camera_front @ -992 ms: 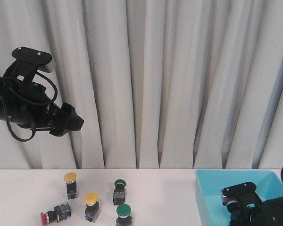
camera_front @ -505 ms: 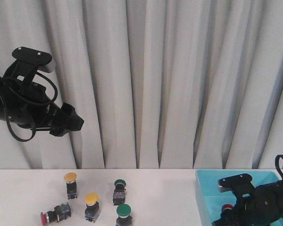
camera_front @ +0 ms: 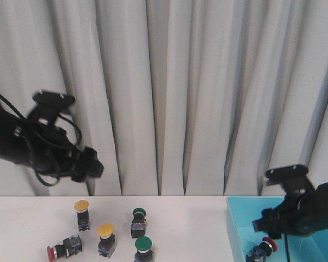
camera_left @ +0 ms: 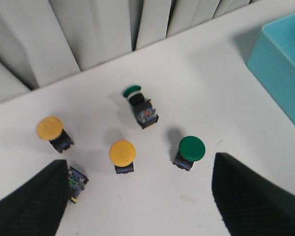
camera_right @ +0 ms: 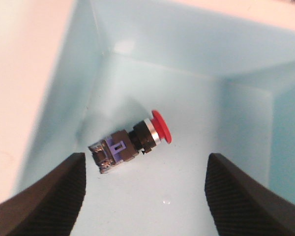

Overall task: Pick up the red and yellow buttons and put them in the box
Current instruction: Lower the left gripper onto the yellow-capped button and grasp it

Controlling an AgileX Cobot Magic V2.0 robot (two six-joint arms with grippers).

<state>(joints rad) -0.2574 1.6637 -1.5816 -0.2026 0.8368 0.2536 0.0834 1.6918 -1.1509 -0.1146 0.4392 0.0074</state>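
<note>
Lifted, the right hand gapes above the red button in the box.

Both end effectors open, raised.

white table, buttons, blue box

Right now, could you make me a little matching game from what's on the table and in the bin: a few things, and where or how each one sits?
Things
1. red button
2. other red button
3. yellow button
4. right gripper

States
A. upright on the table
B. open above the box
C. on its side in the box
D. on its side on the table

Pairs: 1-C, 2-D, 3-A, 4-B
</note>
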